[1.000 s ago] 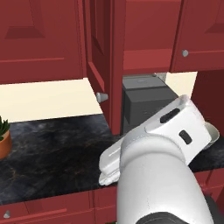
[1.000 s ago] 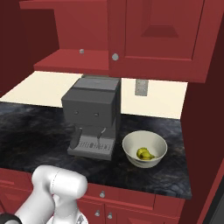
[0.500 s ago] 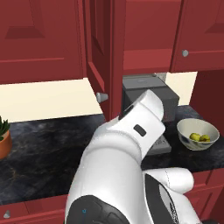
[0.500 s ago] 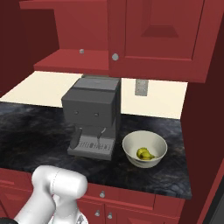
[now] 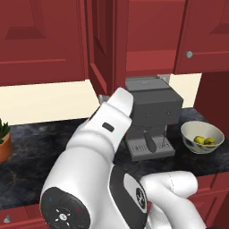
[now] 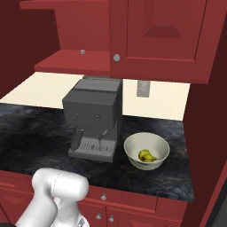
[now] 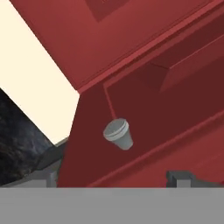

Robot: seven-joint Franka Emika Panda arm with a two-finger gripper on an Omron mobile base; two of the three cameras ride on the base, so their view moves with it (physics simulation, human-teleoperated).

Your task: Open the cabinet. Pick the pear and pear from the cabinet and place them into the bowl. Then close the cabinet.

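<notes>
The cabinet (image 5: 152, 31) hangs over the counter with its left door (image 5: 100, 49) swung out and its right door (image 6: 159, 40) shut. In the hand view my gripper (image 7: 114, 178) is open, its two dark fingertips (image 7: 181, 176) wide apart, and the left door's silver knob (image 7: 118, 134) sits a little ahead, centred between them. My white forearm (image 5: 107, 129) reaches up to that knob (image 5: 103, 98) and hides the hand. The cream bowl (image 5: 202, 129) (image 6: 146, 144) stands right of the coffee machine, and both pears (image 5: 204, 141) (image 6: 147, 156) lie in it.
A dark grey coffee machine (image 5: 152, 112) (image 6: 93, 115) stands on the black marbled counter (image 6: 35, 133) under the cabinet. A potted plant (image 5: 3, 138) is at the counter's left end. Red drawers (image 6: 133, 204) run below, and a wall outlet (image 6: 142, 88) is behind the bowl.
My arm has swung up and left across the left base view, uncovering the bowl and reaching the open door's knob. The bowl, pears and doors have not moved.
</notes>
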